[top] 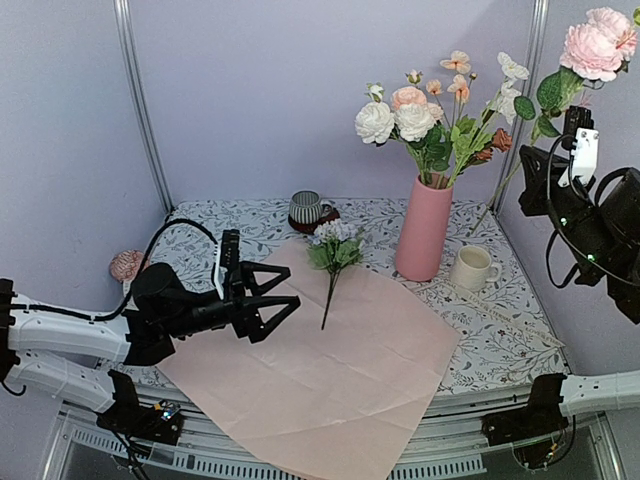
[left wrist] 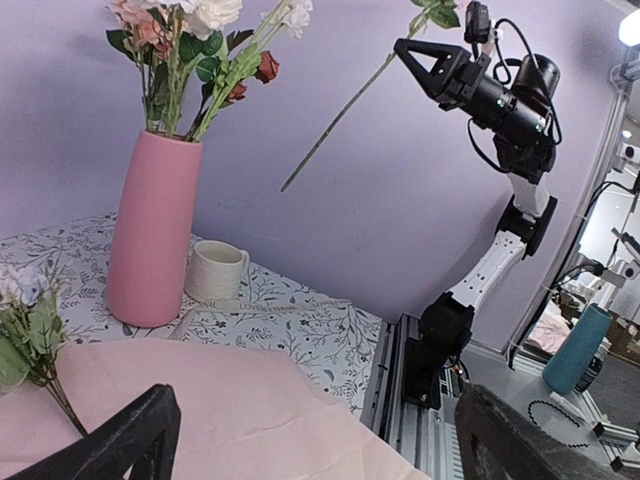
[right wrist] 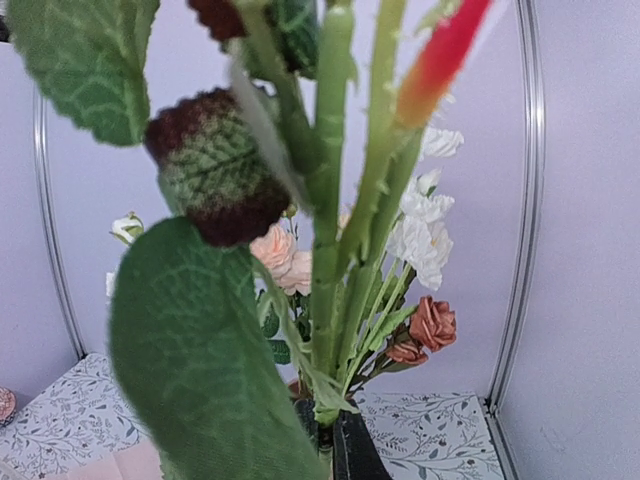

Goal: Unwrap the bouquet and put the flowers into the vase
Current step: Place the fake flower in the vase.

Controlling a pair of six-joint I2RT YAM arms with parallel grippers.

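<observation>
The pink vase (top: 423, 228) stands at the back of the table with several flowers (top: 420, 120) in it. The pale pink paper (top: 320, 370) lies spread flat, and a lilac sprig (top: 335, 250) rests on its far corner. My right gripper (top: 568, 125) is raised high at the right, shut on the stem of a pink rose (top: 592, 45), right of and above the vase. That stem (right wrist: 330, 200) fills the right wrist view, clamped between the dark fingers (right wrist: 355, 450). My left gripper (top: 285, 300) hovers open over the paper's left side, holding nothing; the left wrist view shows the vase (left wrist: 150, 230) ahead.
A striped cup on a dark saucer (top: 305, 208) sits at the back, left of the vase. A cream mug (top: 472, 267) stands right of the vase, with the loose cream ribbon (top: 500, 310) on the tablecloth near it. A small pink thing (top: 127, 265) lies at the table's left edge.
</observation>
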